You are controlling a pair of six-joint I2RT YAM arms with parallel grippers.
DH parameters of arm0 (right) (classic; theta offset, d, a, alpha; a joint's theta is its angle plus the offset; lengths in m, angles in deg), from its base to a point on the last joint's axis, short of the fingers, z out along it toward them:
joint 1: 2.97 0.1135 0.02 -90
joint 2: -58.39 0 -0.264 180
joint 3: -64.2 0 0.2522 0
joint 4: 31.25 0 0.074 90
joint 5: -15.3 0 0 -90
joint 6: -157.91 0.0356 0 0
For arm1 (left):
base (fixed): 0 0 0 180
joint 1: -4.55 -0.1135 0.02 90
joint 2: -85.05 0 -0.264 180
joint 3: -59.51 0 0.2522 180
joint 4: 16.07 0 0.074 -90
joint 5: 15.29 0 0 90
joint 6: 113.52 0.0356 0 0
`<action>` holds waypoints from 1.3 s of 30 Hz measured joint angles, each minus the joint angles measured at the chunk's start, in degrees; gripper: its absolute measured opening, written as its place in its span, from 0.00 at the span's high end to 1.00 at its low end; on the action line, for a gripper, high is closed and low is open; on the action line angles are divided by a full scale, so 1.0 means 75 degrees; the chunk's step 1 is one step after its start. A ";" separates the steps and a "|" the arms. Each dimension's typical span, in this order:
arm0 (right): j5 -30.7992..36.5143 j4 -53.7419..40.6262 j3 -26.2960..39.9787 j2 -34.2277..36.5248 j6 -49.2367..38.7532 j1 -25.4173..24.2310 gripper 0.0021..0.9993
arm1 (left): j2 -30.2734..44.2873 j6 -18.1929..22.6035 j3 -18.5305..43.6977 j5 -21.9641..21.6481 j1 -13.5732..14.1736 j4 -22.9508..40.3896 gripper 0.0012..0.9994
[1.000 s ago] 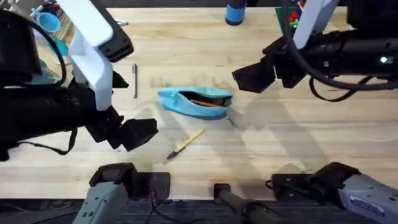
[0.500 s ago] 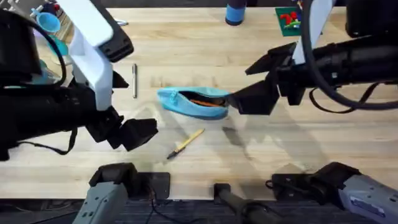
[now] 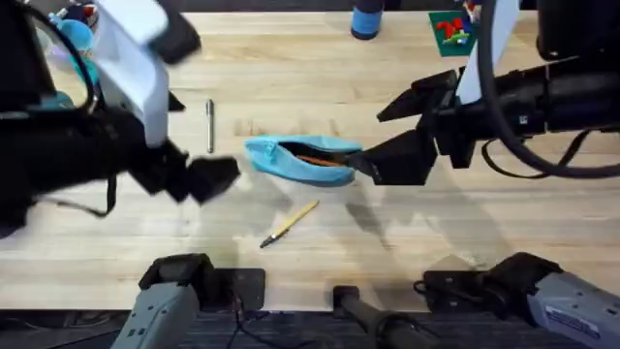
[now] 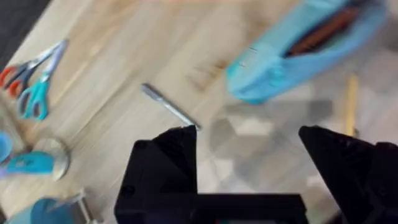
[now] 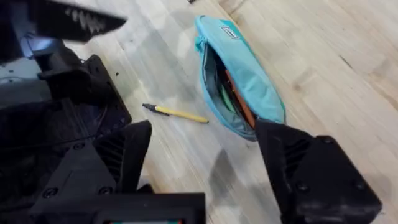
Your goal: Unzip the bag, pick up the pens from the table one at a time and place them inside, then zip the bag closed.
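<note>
Overhead, scissors [image 4: 31, 87], probably, beyond silver pen [image 3: 209, 126].

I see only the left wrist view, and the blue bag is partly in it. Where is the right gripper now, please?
Observer: The right gripper is close to the right end of the bag, open and holding nothing.
Operator: Is the zipper open?
Observer: Yes. The right wrist view shows the bag gaping, with something orange inside.
Operator: And how does the tan pen lie?
Observer: The tan pen lies on the table on the bag's near side, dark tip toward the left arm's base.
</note>
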 joint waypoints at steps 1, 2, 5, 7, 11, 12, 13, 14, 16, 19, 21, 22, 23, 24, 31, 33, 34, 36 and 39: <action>0.0000 0.0007 0.0000 0.0000 0.0000 0.0000 0.00 | 0.0107 -0.0276 0.0000 -0.0145 0.0000 -0.0261 0.01; 0.0000 0.0018 0.0000 0.0000 0.0000 0.0000 0.00 | 0.0238 -0.0566 0.0000 -0.0288 0.0000 -0.0498 0.01; -0.0003 0.0119 0.0000 0.0000 -0.0003 0.0000 0.00 | 0.0745 -0.1413 0.0000 -0.0735 0.0000 -0.1014 0.01; -0.0003 0.0128 0.0000 0.0000 -0.0003 0.0000 0.00 | 0.1146 -0.1893 0.0000 -0.1008 0.0000 -0.1266 0.01; -0.0003 0.0131 -0.0001 0.0001 -0.0002 0.0000 0.00 | 0.1881 -0.2778 0.0000 -0.1555 -0.0009 -0.1623 0.01; -0.0003 0.0131 0.0000 0.0003 -0.0003 0.0000 0.00 | 0.2077 -0.3035 0.0000 -0.1674 -0.0051 -0.1736 0.01; -0.0003 0.0131 0.0000 0.0000 -0.0003 0.0000 0.00 | 0.2266 -0.3267 0.0000 -0.1762 -0.0130 -0.1872 0.01; -0.0006 0.0131 -0.0003 0.0001 -0.0003 0.0000 0.00 | 0.2445 -0.3495 0.0000 -0.1840 -0.0237 -0.2028 0.01; -0.0006 0.0131 -0.0003 0.0003 -0.0003 0.0000 0.00 | 0.2799 -0.3916 0.0000 -0.1940 -0.0496 -0.2312 0.01; -0.0006 0.0131 0.0000 0.0003 -0.0006 0.0000 0.00 | 0.3310 -0.4360 0.0000 -0.2084 -0.0836 -0.2673 0.01; -0.0013 0.0131 -0.0003 0.0002 -0.0013 0.0000 0.00 | 0.3632 -0.4549 0.0000 -0.2102 -0.0957 -0.2891 0.01; -0.0020 0.0131 -0.0003 0.0003 -0.0023 0.0000 0.00 | 0.3778 -0.4615 0.0000 -0.2099 -0.0967 -0.2991 0.01; -0.0023 0.0134 -0.0003 0.0001 -0.0023 0.0000 0.00 | 0.3883 -0.4656 0.0000 -0.2078 -0.0968 -0.3043 0.01; -0.0022 0.0128 -0.0003 0.0000 -0.0025 0.0000 0.00 | 0.4001 -0.4698 0.0000 -0.2024 -0.0968 -0.3101 0.01; -0.0023 0.0131 -0.0003 0.0002 -0.0026 0.0000 0.00 | 0.4515 -0.4831 -0.0003 -0.1524 -0.0968 -0.3675 0.01; -0.0023 0.0131 -0.0003 0.0003 -0.0026 0.0000 0.00 | 0.4592 -0.4845 -0.0003 -0.1470 -0.0968 -0.3884 0.01; -0.0023 0.0131 -0.0003 0.0003 -0.0026 0.0000 0.00 | 0.4625 -0.4847 -0.0003 -0.1459 -0.0968 -0.4024 0.01; -0.0023 0.0131 -0.0003 0.0002 -0.0026 0.0000 0.00 | 0.4654 -0.4848 -0.0003 -0.1436 -0.0968 -0.4296 0.01; -0.0023 0.0131 -0.0003 0.0003 -0.0026 0.0000 0.00 | 0.4657 -0.4851 -0.0003 -0.1389 -0.0968 -0.4595 0.01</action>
